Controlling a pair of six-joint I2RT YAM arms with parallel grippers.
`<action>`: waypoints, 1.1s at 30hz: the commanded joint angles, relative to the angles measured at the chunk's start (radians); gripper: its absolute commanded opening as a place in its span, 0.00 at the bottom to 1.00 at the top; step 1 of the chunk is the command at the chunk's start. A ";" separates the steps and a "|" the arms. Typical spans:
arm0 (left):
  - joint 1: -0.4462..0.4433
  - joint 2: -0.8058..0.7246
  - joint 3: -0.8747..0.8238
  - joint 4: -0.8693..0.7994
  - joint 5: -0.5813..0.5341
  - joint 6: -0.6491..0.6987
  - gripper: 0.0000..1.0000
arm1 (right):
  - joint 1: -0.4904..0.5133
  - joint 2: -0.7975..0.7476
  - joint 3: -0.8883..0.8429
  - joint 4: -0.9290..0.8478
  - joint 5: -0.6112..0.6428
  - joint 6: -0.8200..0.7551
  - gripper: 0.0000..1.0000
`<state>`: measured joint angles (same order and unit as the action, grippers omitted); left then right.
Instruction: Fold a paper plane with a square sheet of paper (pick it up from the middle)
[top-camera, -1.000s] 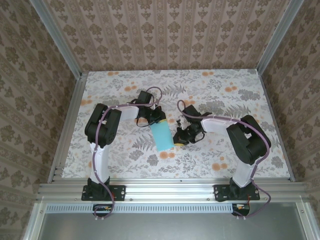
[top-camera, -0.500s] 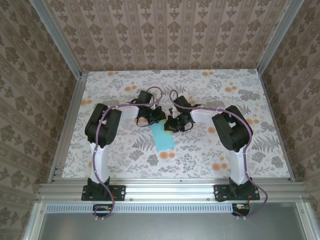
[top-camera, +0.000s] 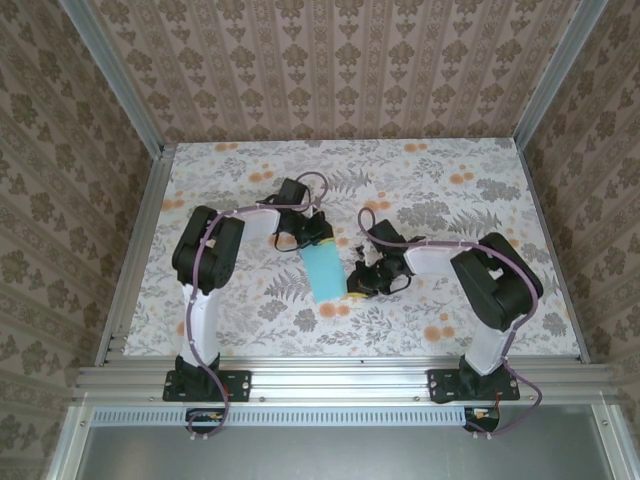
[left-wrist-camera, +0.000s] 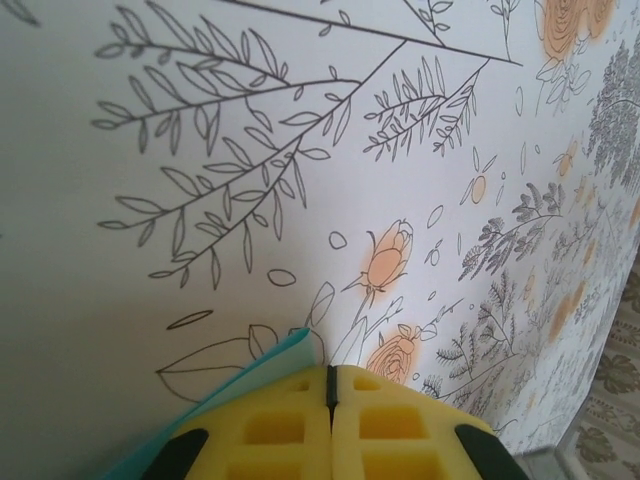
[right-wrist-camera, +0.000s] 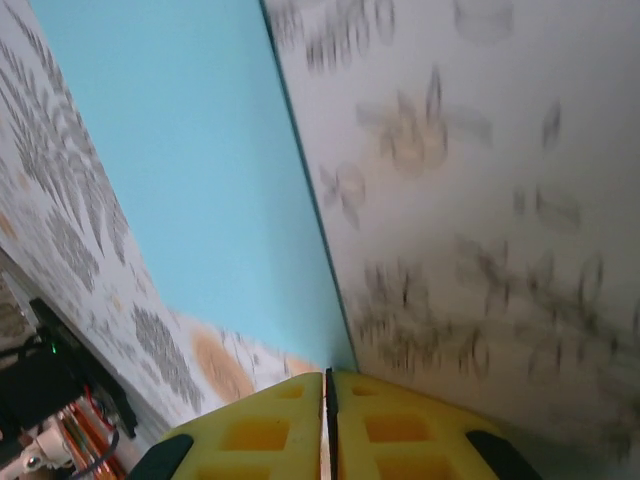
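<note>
Left claw (top-camera: 312, 237), yellow pads (left-wrist-camera: 275, 430) pressed together, sits on the far end of the folded turquoise paper (top-camera: 324, 272); I cannot tell if it pinches it. Right claw (top-camera: 358, 286), also closed, meets the paper's near right corner. The paper lies mid-tabletop (top-camera: 450, 200).

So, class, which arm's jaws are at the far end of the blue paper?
The left arm: its shut jaws sit at the far end of the paper, while the right arm has its jaws beside the near right corner.
</note>
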<state>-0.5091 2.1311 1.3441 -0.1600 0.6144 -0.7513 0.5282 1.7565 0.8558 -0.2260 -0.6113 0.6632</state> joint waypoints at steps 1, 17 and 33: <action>-0.012 0.047 0.050 -0.143 -0.083 0.068 0.11 | 0.007 -0.101 0.014 -0.055 0.063 0.009 0.15; 0.160 -0.381 -0.014 -0.335 -0.293 0.109 0.53 | 0.104 0.136 0.462 -0.162 0.511 -0.308 0.39; 0.240 -0.578 -0.395 -0.179 -0.227 0.017 0.71 | 0.128 0.438 0.733 -0.296 0.638 -0.256 0.45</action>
<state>-0.2676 1.5875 0.9840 -0.4026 0.3359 -0.6937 0.6590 2.1578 1.5661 -0.4553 -0.0349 0.3672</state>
